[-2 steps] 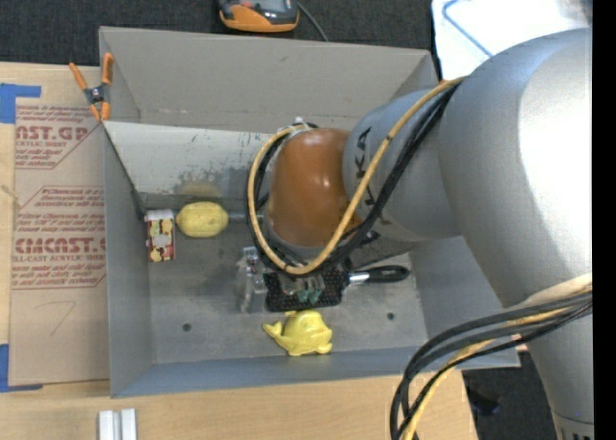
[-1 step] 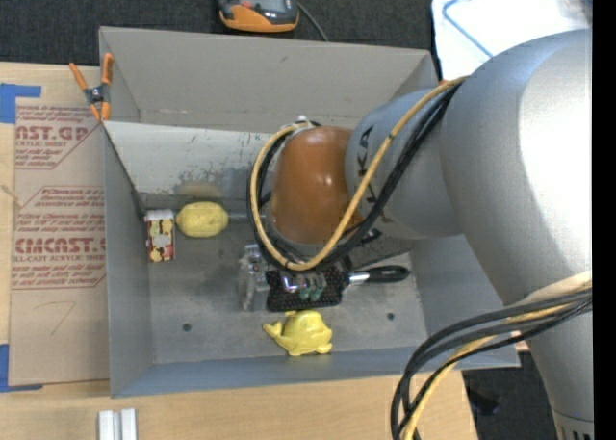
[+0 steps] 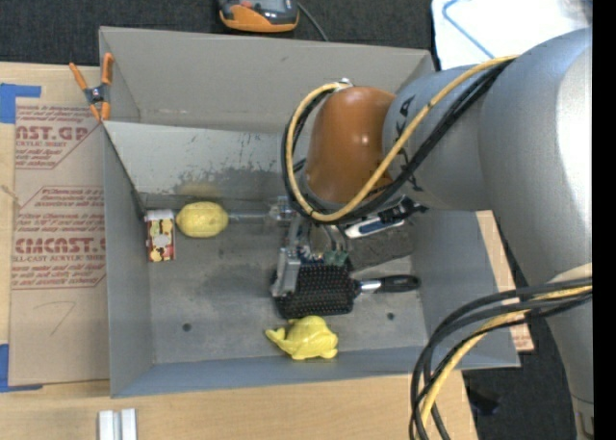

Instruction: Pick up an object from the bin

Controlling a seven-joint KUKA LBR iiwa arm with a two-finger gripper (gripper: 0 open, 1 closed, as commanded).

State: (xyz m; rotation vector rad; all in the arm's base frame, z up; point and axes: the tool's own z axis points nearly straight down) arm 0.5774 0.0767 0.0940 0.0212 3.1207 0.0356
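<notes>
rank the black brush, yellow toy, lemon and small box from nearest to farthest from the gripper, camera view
1. black brush, right beside the gripper, mid-bin
2. yellow toy, just below, by the front wall
3. lemon, up and to the left
4. small box, against the left wall

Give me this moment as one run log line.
gripper: down at view-left edge of black brush | near: yellow toy in front | far view-left: lemon, small box | grasp: unconfirmed
</notes>
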